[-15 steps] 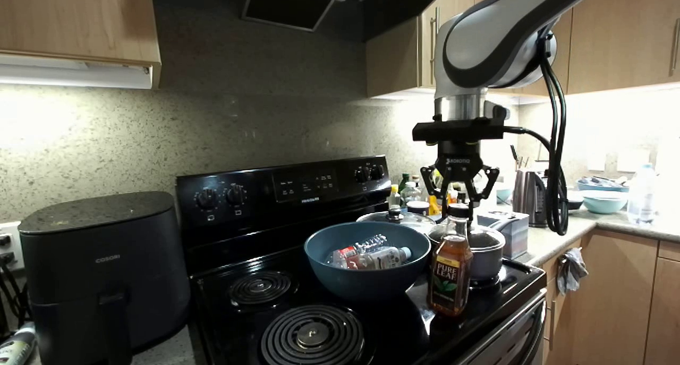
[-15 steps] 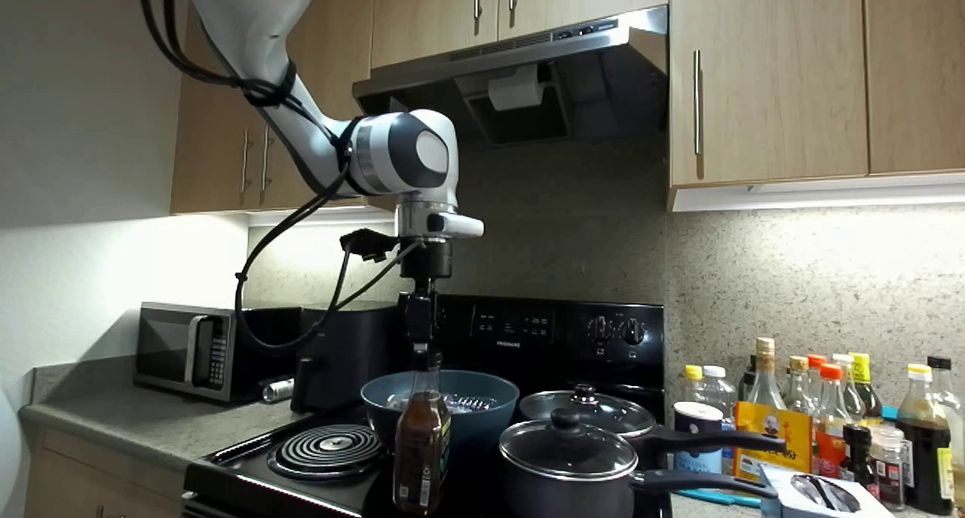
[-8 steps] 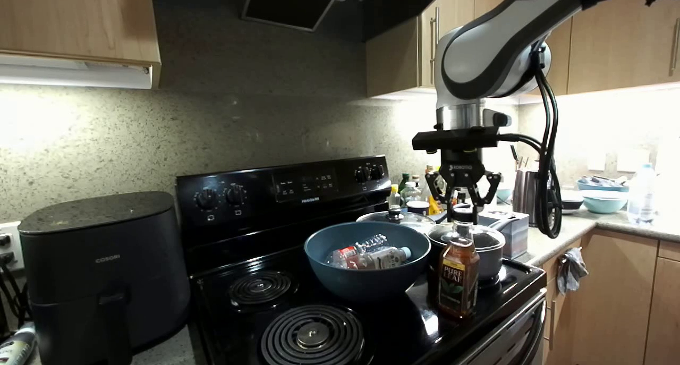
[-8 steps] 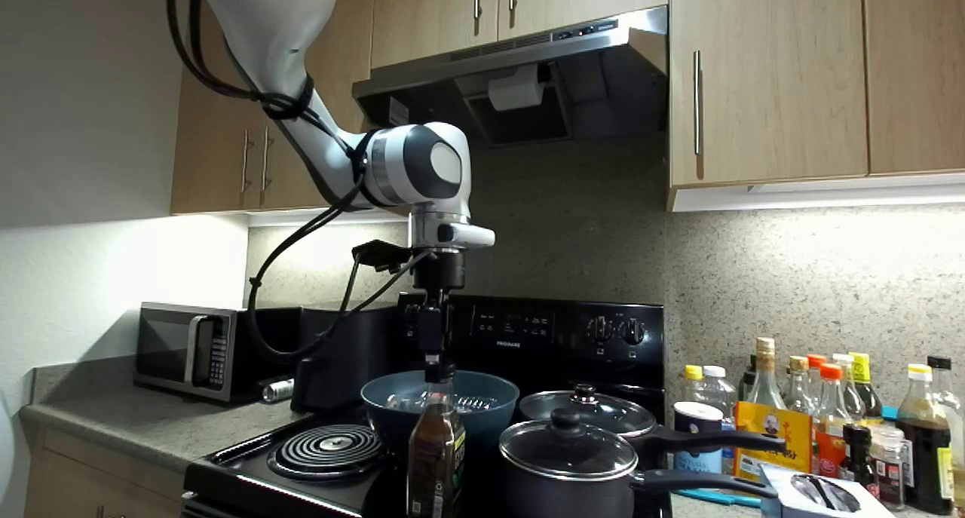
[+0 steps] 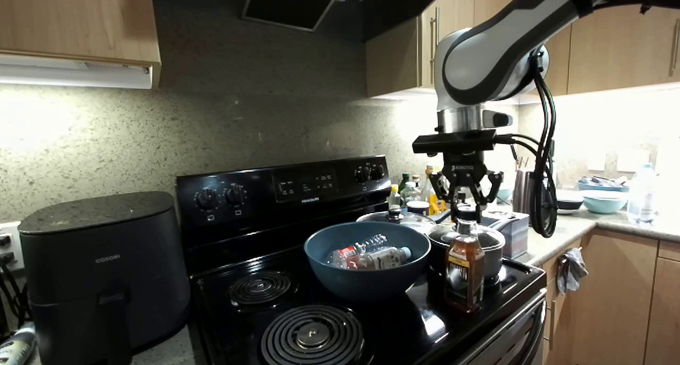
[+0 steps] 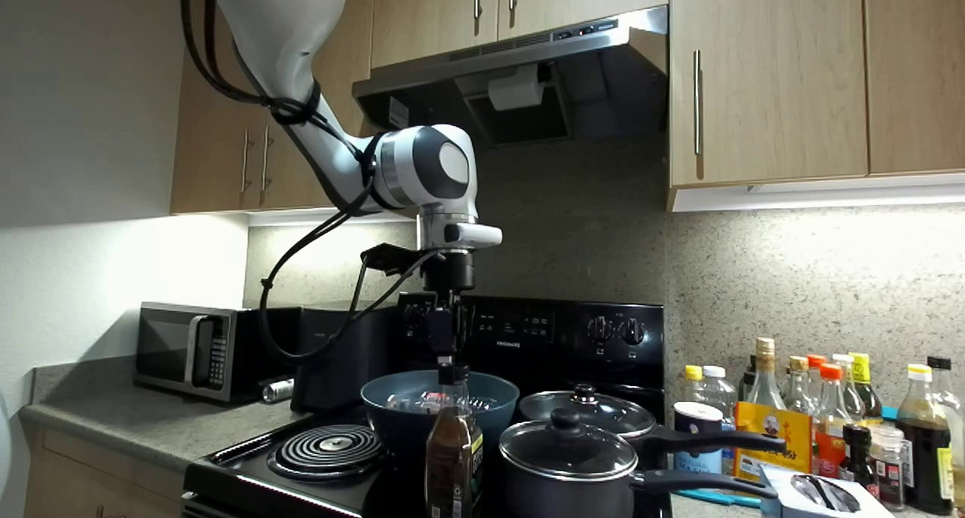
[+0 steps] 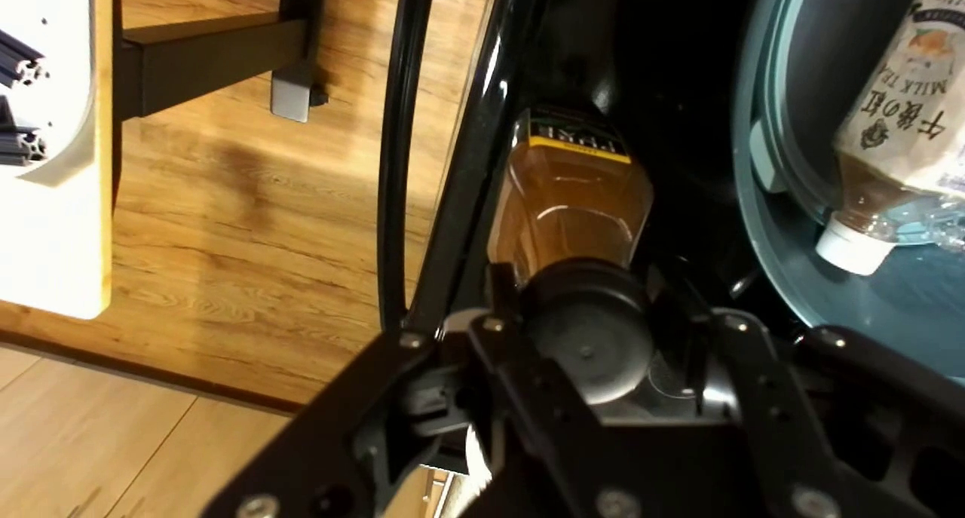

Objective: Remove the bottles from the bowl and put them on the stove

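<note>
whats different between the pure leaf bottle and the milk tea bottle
The Pure Leaf bottle is roughly upright between the opening gripper's fingers; the milk tea bottle lies tilted in the bowl. The Pure Leaf bottle has a dark cap; the milk tea bottle, a pale cap. Both are clear and labelled.

A clear plastic, red-labelled bottle (image 5: 351,250) and a milk tea bottle (image 7: 908,99) lie on their sides, close together, inside the large, deep blue bowl (image 5: 366,286). The latter has a cream label and a pale cap (image 5: 406,253), pointing right in an exterior view. Open side up, the bowl sits on the stove (image 5: 396,328), glossy black with spiral coils (image 5: 289,336) and a raised back panel (image 5: 287,187).
</note>
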`<state>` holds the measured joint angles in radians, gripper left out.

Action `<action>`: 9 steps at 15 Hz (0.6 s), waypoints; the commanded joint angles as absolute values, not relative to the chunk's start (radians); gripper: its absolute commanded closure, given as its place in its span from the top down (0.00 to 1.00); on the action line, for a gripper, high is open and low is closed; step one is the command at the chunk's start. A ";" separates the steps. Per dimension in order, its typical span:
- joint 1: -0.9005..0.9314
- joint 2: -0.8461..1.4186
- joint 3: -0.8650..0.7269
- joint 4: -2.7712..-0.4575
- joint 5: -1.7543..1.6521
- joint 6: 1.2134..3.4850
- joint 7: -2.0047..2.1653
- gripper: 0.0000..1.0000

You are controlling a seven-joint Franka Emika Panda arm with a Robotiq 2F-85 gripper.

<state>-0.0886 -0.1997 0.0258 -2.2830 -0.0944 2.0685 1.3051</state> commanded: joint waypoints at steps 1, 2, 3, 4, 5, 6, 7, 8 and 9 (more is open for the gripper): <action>-0.077 -0.184 0.023 -2.243 -0.077 2.064 1.285 0.76; -0.075 -0.184 0.023 -2.235 -0.077 2.064 1.284 0.83; -0.072 -0.185 0.024 -2.228 -0.078 2.065 1.282 0.88; -0.069 -0.186 0.024 -2.222 -0.075 2.065 1.279 0.95; -0.063 -0.192 0.025 -2.215 -0.065 2.062 1.269 0.98; -0.055 -0.198 0.027 -2.209 -0.053 2.061 1.252 1.00; -0.044 -0.206 0.031 -2.201 -0.038 2.054 1.231 1.00; -0.027 -0.216 0.038 -2.191 -0.024 2.052 1.195 1.00; -0.012 -0.220 0.046 -2.180 -0.012 2.052 1.162 1.00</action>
<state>-0.0452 -0.1929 0.0314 -2.2013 -0.0616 2.0678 1.2556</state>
